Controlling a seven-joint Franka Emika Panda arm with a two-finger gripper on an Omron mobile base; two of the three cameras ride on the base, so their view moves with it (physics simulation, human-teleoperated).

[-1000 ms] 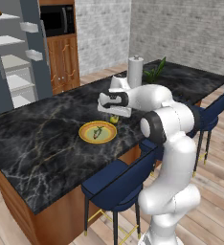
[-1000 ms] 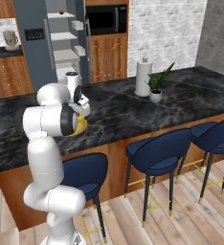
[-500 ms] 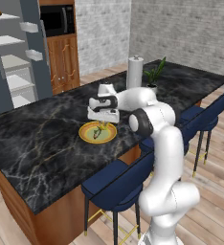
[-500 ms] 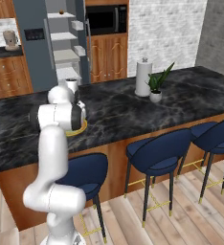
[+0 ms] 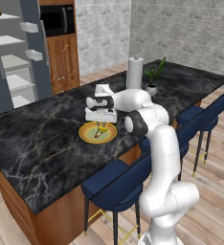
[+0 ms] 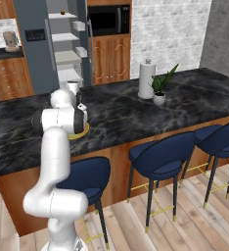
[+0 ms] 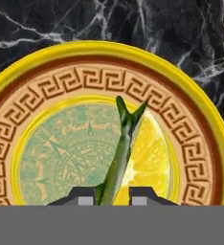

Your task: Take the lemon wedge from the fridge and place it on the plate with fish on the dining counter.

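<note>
Since the earlier pictures the arm has stretched out more over the counter, and the claw (image 5: 101, 120) now hangs low right over the plate with fish (image 5: 98, 132) in the middle of the left base view. Before, the hand was higher and nearer the robot's body.

In the hand view the plate with fish (image 7: 32, 91) is very close. It is round with a bright yellow rim, a brown ring with a square pattern, and a pale green middle. A thin green fish (image 7: 117, 158) lies across the middle, its forked tail pointing to the top of the frame. The lemon wedge (image 7: 150, 158) lies flat on the plate, touching the right side of the fish. The two dark tips of the claw (image 7: 111, 195) stick up at the bottom of the frame, one on each side of the fish's lower end. They stand apart with a gap between them, and they hold nothing.

The plate sits on the dining counter (image 5: 37, 143), black with white veins. A white paper roll (image 5: 135, 72) and a small green plant (image 5: 153, 79) stand further back on the counter, in the upper middle of the left base view. The fridge (image 6: 43, 44) stands open in the upper left of the right base view, with white shelves inside. Blue stools (image 6: 160, 157) stand along the counter's near side.
</note>
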